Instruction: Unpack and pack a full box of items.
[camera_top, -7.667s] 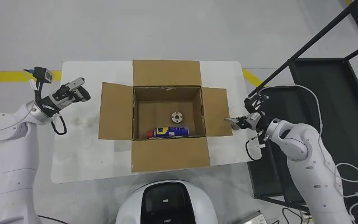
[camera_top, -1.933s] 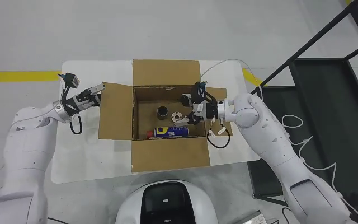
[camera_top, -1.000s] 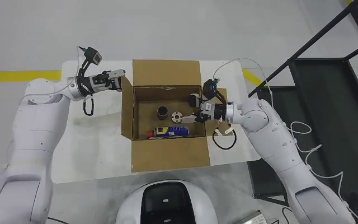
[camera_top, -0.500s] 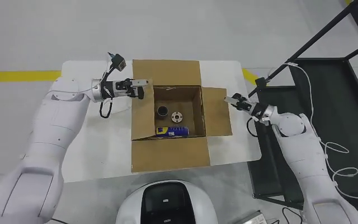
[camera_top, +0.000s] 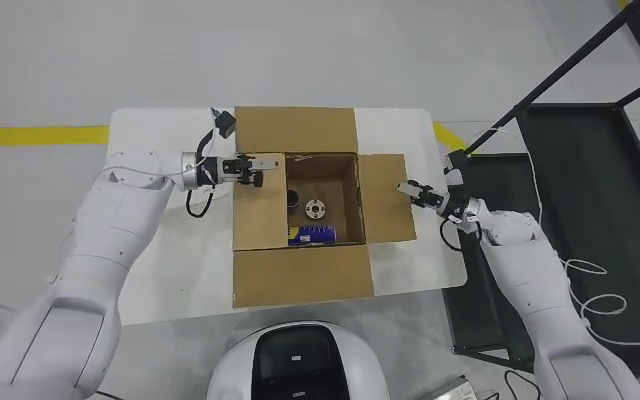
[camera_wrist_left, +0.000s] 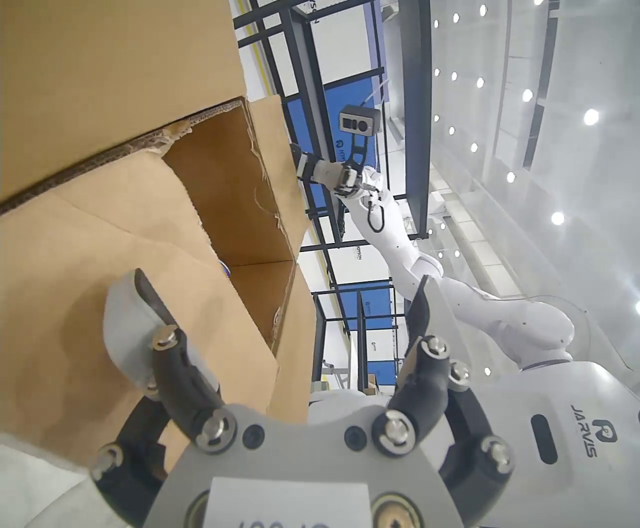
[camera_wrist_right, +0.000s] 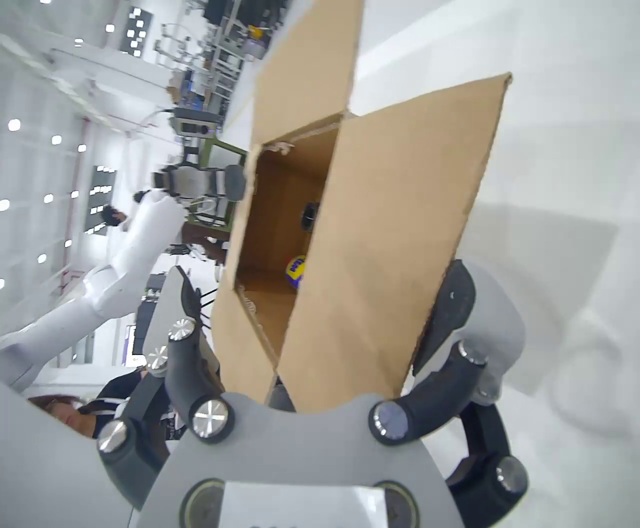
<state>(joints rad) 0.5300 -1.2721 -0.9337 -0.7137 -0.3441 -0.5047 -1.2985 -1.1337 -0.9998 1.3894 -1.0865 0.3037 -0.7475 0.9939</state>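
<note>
Cardboard box (camera_top: 300, 130) on the table (camera_top: 160, 260).

**Top view:**
- The L flap (camera_top: 258, 215) is the big change. It lay flat 7.7 s ago, was lifting 1 s ago, and now tips in over the opening.
- The L pincer (camera_top: 265, 163) sits at the flap's far corner.
- The R pincer (camera_top: 408, 189) was down by the metal disc (camera_top: 317, 209) 1.9 s ago. It has backed out to the outer edge of the R flap (camera_top: 388, 200), which still lies flat.
- Ahead of the R pincer's tips, inside the box: the disc, a black cup (camera_top: 291, 197) (absent 7.7 s ago) and a spray can (camera_top: 318, 235) partly under the L flap.

**Left wrist view:**
- L pincer (camera_wrist_left: 280, 295) is spread wide and holds nothing.
- One finger (camera_wrist_left: 145, 320) lies against the L flap (camera_wrist_left: 75, 260); the other is in free air. So it's pushing, not gripping.

**Right wrist view:**
- R pincer (camera_wrist_right: 322, 285) is also spread.
- The R flap (camera_wrist_right: 390, 240) edge sits between the fingers, prob. not pinched yet, though contact is hard to judge.
- Can (camera_wrist_right: 296, 270) and cup (camera_wrist_right: 310, 215) lie beyond the tips, deep in the box.

**Meaning:** loading looks done and closing has begun. The L flap is approx. halfway over, w/ the R flap likely next.
</note>
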